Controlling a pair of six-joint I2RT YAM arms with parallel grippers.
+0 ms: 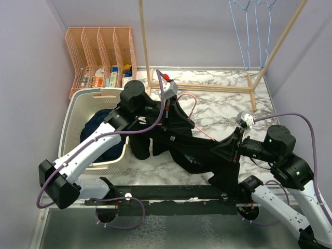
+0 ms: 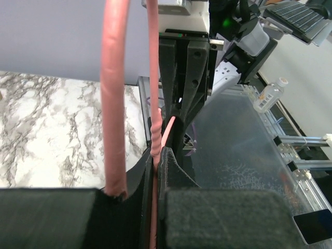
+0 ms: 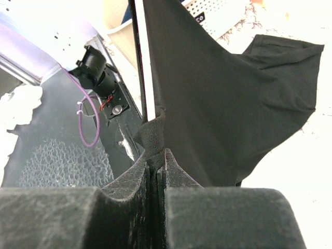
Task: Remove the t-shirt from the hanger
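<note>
Marble table [image 1: 223, 104]: left gripper [image 2: 157, 155] pinches one hanger [image 2: 115, 104], right gripper [image 3: 157, 161] one t-shirt [image 3: 218, 93].

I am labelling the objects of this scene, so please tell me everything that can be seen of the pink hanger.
The pink hanger is a wire frame with a smooth pink coating that looks like plastic. In the left wrist view two strands rise side by side; the thinner one is twisted low down, where the left gripper is shut on it. From above, one arm runs down into the black t-shirt, which hides the rest, over the marble table.
</note>
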